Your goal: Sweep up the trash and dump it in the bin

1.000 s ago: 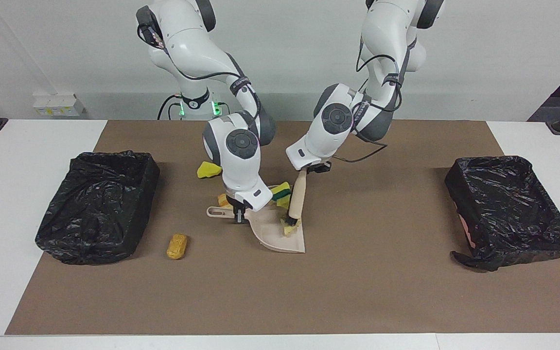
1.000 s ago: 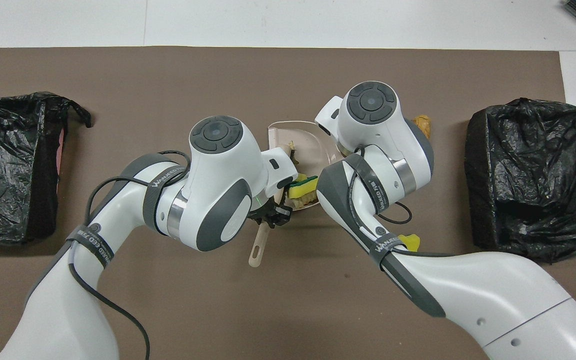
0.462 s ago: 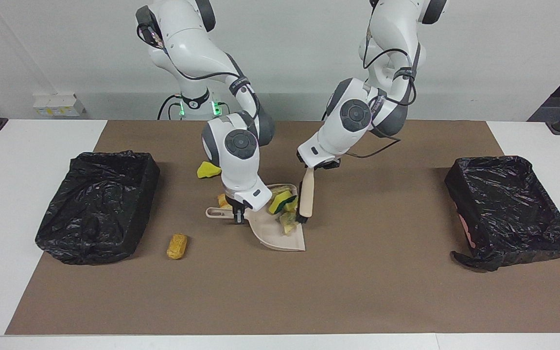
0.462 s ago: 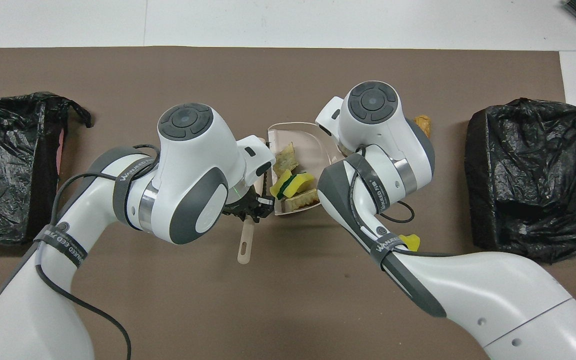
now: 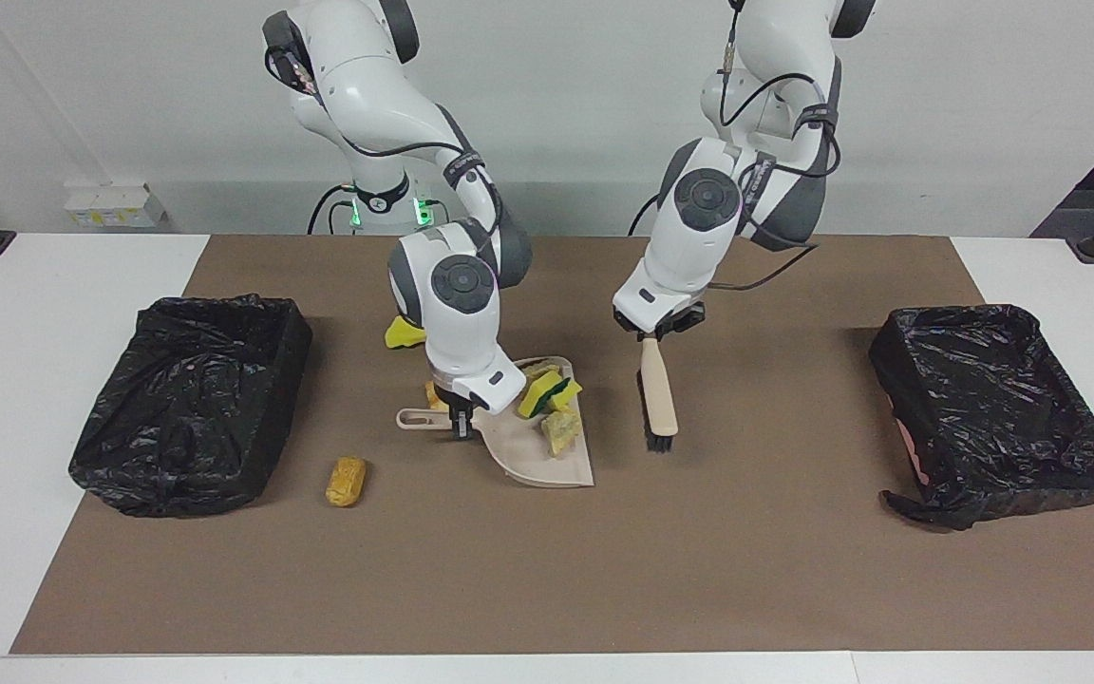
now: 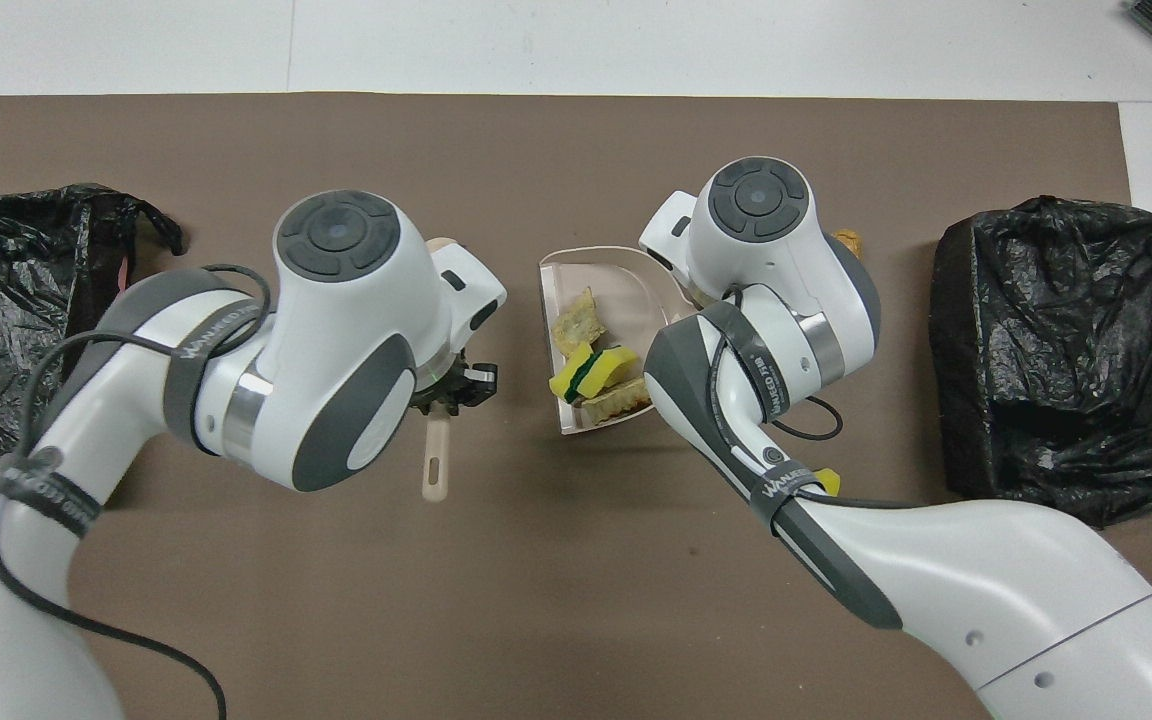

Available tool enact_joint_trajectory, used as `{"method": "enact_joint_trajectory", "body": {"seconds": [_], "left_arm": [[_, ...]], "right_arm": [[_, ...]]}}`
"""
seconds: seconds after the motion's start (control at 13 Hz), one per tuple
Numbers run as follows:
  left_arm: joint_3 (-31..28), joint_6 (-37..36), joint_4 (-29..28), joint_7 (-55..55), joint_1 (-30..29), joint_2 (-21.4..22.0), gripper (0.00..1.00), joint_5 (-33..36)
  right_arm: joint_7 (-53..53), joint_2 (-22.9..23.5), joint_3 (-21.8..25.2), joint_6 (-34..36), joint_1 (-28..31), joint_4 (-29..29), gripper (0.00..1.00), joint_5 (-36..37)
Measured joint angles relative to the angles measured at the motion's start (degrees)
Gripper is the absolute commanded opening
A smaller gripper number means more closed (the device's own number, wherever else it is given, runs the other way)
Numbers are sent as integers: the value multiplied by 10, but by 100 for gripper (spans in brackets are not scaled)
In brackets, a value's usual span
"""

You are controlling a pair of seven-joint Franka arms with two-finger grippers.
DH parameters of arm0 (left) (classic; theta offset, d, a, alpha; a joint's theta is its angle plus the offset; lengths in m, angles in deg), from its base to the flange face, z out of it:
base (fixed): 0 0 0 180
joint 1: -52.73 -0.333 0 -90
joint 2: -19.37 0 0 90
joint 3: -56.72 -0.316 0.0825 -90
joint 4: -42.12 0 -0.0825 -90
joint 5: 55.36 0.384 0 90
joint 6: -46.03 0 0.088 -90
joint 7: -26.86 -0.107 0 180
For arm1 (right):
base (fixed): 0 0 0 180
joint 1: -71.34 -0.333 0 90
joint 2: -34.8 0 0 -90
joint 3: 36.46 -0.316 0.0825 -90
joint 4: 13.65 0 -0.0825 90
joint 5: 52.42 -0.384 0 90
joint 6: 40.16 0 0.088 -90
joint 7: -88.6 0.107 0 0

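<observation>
A white tabletop [image 5: 53, 285] under a plain pale wall carries a brown mat [image 5: 699, 551] with a black-bagged bin at each end [image 5: 188, 399] [image 5: 993, 408]. Nearest the robots lies a yellow sponge scrap [image 5: 402, 333]. The right gripper [image 5: 460, 425], fingers pinching its handle, holds the beige plastic dustpan [image 5: 547, 458] flat on the mat, with a yellow-green sponge piece [image 5: 543, 391] and tan bread-like chunks [image 5: 561, 432] in it. The left gripper [image 5: 653, 334], fingers clamped on its handle, hangs the beige brush [image 5: 658, 397] bristles-down beside the pan. Farthest out lies an orange bread-like chunk [image 5: 346, 481], near the bin at the right arm's end.
</observation>
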Motion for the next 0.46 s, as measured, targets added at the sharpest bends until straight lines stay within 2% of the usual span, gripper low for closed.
{"method": "enact_joint_trajectory", "body": {"seconds": [0.23, 0.46], "left_arm": [[-6, -64, -15, -46, -54, 51, 0, 2], [-7, -53, -103, -85, -87, 98, 0, 2]], "right_arm": [[-9, -29, 1, 3, 20, 1, 0, 0], [-11, -88, 1, 32, 58, 0, 0, -4]]}}
